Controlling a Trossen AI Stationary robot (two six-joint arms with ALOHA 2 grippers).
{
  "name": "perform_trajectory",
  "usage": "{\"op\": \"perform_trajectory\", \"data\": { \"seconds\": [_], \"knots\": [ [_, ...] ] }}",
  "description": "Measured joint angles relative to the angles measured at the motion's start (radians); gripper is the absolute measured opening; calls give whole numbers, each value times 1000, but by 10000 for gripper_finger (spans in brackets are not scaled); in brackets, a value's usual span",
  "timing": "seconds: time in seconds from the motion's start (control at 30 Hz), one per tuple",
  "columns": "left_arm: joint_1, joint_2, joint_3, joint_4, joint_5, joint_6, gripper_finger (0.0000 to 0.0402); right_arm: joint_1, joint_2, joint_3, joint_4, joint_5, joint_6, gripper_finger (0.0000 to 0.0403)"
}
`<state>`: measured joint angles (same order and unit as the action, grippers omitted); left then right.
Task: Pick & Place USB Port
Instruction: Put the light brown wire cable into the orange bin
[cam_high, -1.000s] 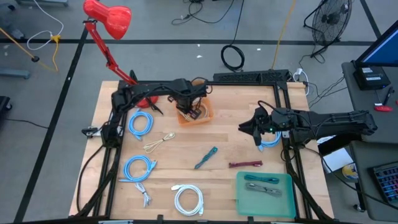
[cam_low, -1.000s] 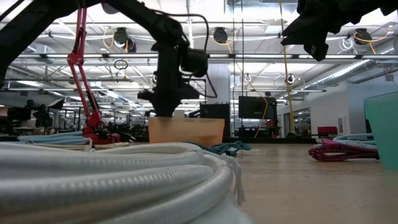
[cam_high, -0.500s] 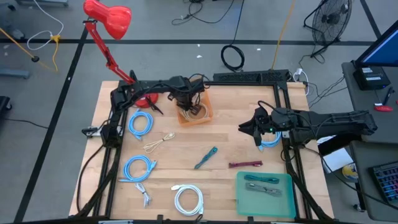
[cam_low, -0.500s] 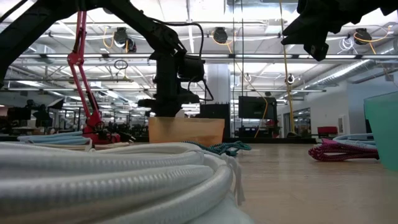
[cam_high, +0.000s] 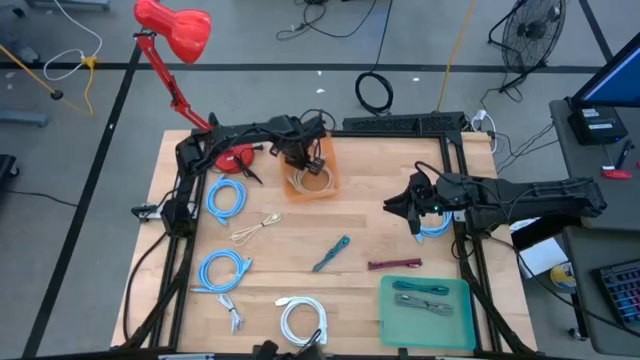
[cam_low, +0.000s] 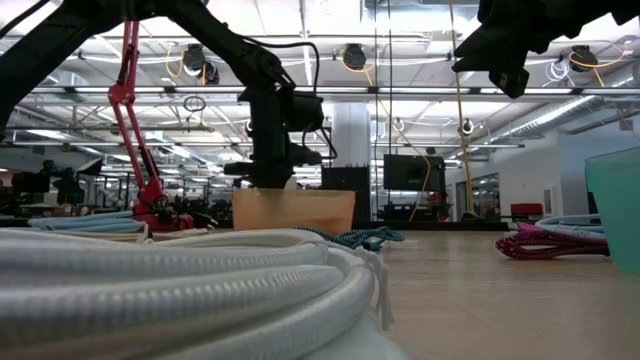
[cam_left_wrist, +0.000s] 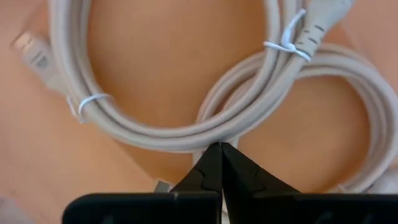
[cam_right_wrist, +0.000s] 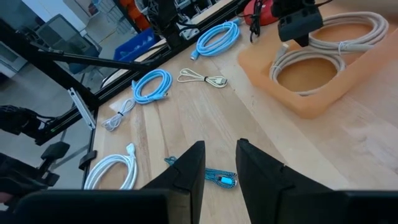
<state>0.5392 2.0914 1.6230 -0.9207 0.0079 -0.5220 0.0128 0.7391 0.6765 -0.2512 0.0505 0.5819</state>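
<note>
The left arm reaches from the table's left edge toward the far middle, its wrist bent downward; the left gripper (cam_high: 303, 160) hangs low with its two dark fingers (cam_left_wrist: 211, 171) pressed together, tips meeting with no gap; the right arm stretches in from the right side, held level well above the table; the right gripper (cam_high: 408, 206) hovers in the air, fingers (cam_right_wrist: 186, 171) slightly apart, holding nothing.

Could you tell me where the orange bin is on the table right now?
In the high view, the orange bin sits at the table's far edge, centre-left, beside the red lamp's base, under the left gripper.
</note>
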Motion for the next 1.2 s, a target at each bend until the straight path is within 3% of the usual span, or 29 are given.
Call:
{"op": "perform_trajectory", "data": {
  "seconds": [1.2],
  "knots": [
    [31,30,0,134,-54,-65,0,0,0,0,-14,-2,7,84]
  ]
}}
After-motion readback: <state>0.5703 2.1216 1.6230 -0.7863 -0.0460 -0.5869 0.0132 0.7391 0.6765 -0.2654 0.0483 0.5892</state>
